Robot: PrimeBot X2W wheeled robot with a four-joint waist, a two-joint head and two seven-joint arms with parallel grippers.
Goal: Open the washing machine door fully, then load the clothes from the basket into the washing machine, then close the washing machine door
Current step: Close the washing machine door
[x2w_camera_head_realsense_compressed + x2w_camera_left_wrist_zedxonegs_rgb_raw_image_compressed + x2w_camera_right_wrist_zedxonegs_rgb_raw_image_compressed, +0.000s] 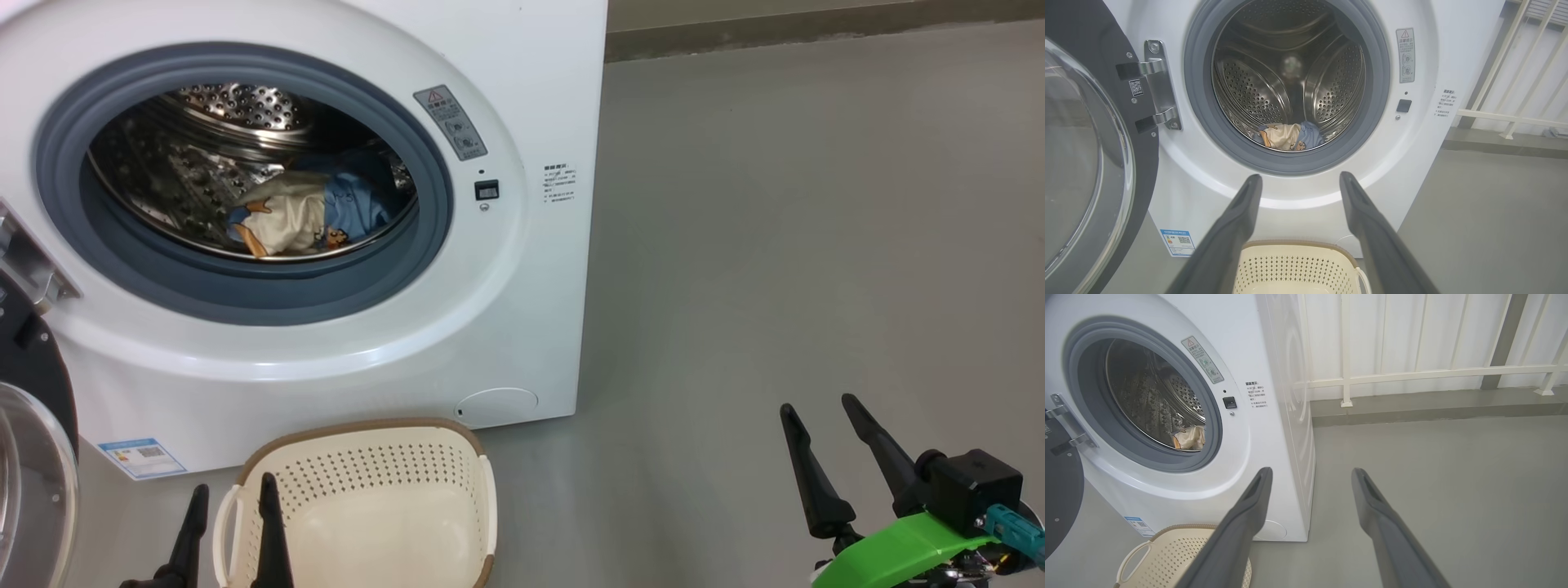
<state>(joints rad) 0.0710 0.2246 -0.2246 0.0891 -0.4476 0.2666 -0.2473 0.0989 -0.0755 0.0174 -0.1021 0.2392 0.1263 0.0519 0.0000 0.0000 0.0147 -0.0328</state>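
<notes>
On the grey floor (pixel 775 245), at the far left of the scene, a big white boxy front-loading washing machine (pixel 531 73) is seen. Its large round door (pixel 37 457), with a glossy black rim and bulging clear glass, is swung wide open to the left on a metal hinge (pixel 28 265). Inside the grey-blue rubber gasket (pixel 245 286) the perforated steel drum (pixel 237 106) is exposed. At its bottom lies a small bundle of clothes (pixel 302 216), light blue fabric with cartoon prints together with cream and orange cloth. Just in front of the machine, a small cream-white perforated plastic basket (pixel 384 478) with a brown woven-look rim and white side handles is set on the floor. A blue label sticker (pixel 143 457) is seen low on the machine's front, left of the basket, and a round cover (pixel 496 404) just beyond the basket's right end. The left gripper (pixel 233 486) is held at the near left, over the basket's left handle, its two long dark fingers spread apart and clamped on nothing. The right gripper (pixel 818 404) is held well to the right over bare floor, its fingers likewise parted and nothing gripped. Beyond the machine, a white railing (pixel 1412 373) is seen along the far side.
</notes>
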